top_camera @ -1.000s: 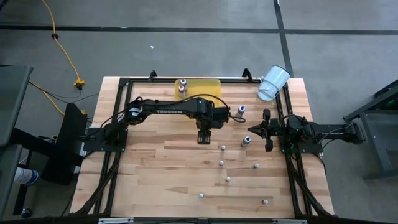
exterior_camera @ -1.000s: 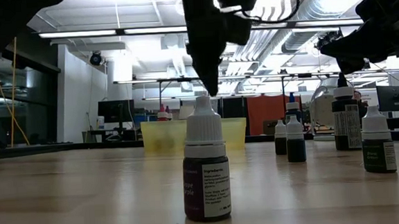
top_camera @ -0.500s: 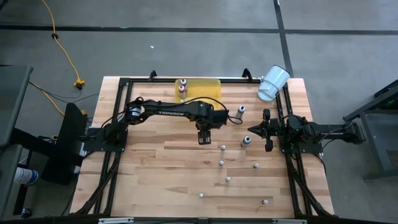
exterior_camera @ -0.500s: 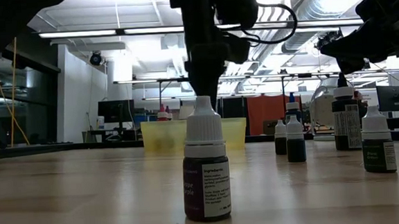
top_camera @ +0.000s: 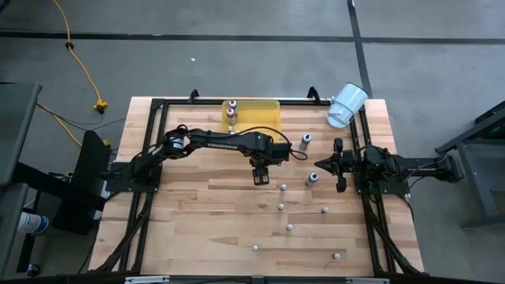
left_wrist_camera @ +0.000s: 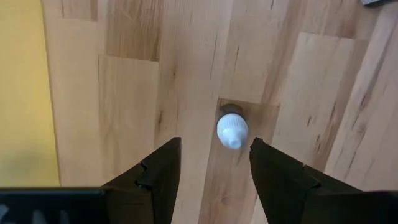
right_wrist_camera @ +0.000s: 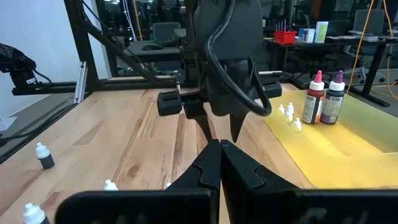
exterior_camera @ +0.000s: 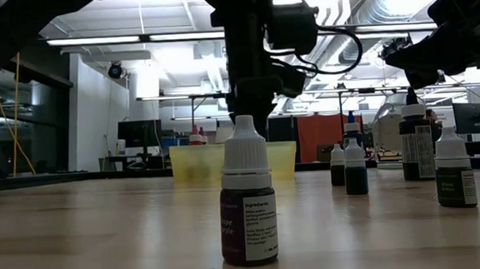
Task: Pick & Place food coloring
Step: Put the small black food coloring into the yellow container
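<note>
While the left arm reaches out over the middle of the tabletop (top_camera: 197,229), its left gripper (top_camera: 259,178) points straight down with its fingers (left_wrist_camera: 158,174) partly open; from the wrist camera a small white-capped food coloring bottle (left_wrist_camera: 232,129) stands upright on the wood beyond the gap between them, touched by neither. Behind it, at the far edge, sits the yellow tray (top_camera: 260,113) with two taller bottles (top_camera: 231,110) standing in its left end. Moving rightward, more little bottles (top_camera: 283,187) are scattered loosely over the boards from the centre toward the near right corner, all well apart from each other; two darker ones (top_camera: 305,140) stand nearer the right arm. From table height, one dark bottle (exterior_camera: 247,202) with a white cap stands closest, upright. A white cup (top_camera: 346,105) lies tipped at the far right corner. The right gripper (top_camera: 339,166) hangs at the right side, its fingers (right_wrist_camera: 239,168) pressed together on nothing
</note>
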Motion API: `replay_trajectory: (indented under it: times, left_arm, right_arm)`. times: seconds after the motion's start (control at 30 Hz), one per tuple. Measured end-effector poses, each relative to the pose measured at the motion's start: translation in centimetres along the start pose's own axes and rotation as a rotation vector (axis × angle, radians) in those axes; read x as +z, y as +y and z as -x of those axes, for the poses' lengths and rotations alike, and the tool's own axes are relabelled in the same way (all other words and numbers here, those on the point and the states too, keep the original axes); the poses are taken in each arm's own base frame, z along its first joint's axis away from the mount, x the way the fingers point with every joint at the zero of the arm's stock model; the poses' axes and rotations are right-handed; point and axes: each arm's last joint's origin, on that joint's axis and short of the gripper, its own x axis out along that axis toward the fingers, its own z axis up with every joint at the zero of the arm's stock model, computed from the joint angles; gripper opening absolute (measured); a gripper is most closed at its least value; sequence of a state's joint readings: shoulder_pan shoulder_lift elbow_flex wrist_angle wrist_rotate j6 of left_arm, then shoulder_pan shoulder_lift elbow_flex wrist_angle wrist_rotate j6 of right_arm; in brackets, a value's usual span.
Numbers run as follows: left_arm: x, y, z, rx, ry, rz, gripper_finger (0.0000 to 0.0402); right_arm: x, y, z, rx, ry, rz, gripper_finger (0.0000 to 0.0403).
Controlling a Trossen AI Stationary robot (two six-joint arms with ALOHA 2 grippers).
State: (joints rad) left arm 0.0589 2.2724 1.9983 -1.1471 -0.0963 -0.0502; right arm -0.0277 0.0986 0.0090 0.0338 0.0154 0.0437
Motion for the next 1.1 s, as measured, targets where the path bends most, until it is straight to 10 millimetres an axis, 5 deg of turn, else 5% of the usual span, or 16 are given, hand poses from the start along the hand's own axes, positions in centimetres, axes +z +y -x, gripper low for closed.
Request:
replay_trajectory:
  times: [0.9,1.1]
  left_arm:
    - [0.5,-0.4,-2.4,-0.063,0.015,-0.057,0.0179]
    - [0.5,-0.4,-2.5,-0.063,0.014,-0.072,0.0151]
  right_arm:
    - [0.0,0.0,0.0,0.0,0.0,0.0,0.0]
    - [0.0,0.0,0.0,0.0,0.0,0.0,0.0]
